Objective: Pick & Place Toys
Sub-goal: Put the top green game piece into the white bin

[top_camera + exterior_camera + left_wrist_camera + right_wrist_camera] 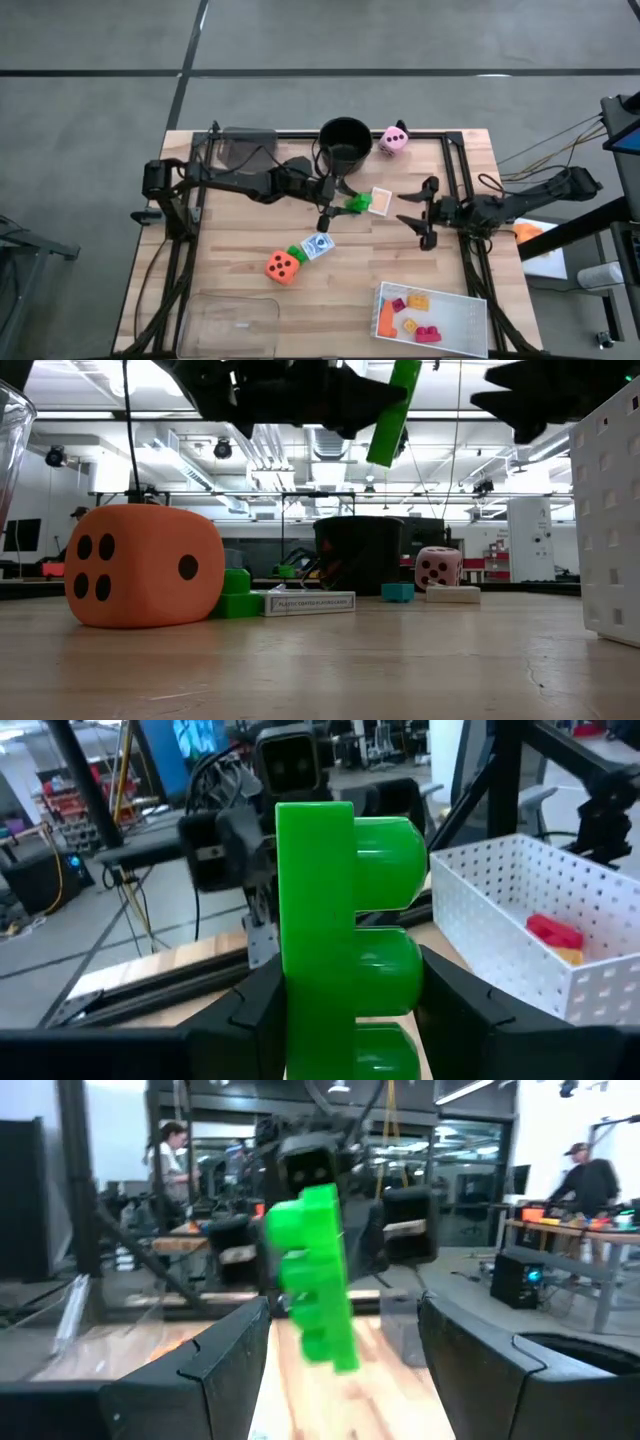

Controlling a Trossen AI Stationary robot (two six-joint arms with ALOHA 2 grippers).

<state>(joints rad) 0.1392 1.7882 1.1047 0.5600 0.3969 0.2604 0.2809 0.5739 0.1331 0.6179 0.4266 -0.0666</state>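
Observation:
My left gripper (343, 203) is shut on a green brick (357, 203) above the table's middle, near the black bucket (345, 142). The brick fills the left wrist view (340, 920). My right gripper (412, 212) is open and empty, just right of the brick and facing it (315, 1280). An orange die (283, 266), a second green brick (297, 254) and a card (318, 247) lie on the table nearer the front. A pink die (393, 140) stands right of the bucket. Another card (382, 200) lies between the grippers. My left gripper pinches the green brick's lower part (330, 1020) between its two fingers (250, 1015). The fingers come about level from the table's left. The brick is lifted clear of the table, tilted a little off upright (392, 410), with its studs to one side.
A white perforated tray (470, 300) with red, orange and yellow bricks stands at the front right. One clear tray (235, 322) is at the front left and another (245, 145) at the far left. A small blue brick (397, 592) lies near the bucket.

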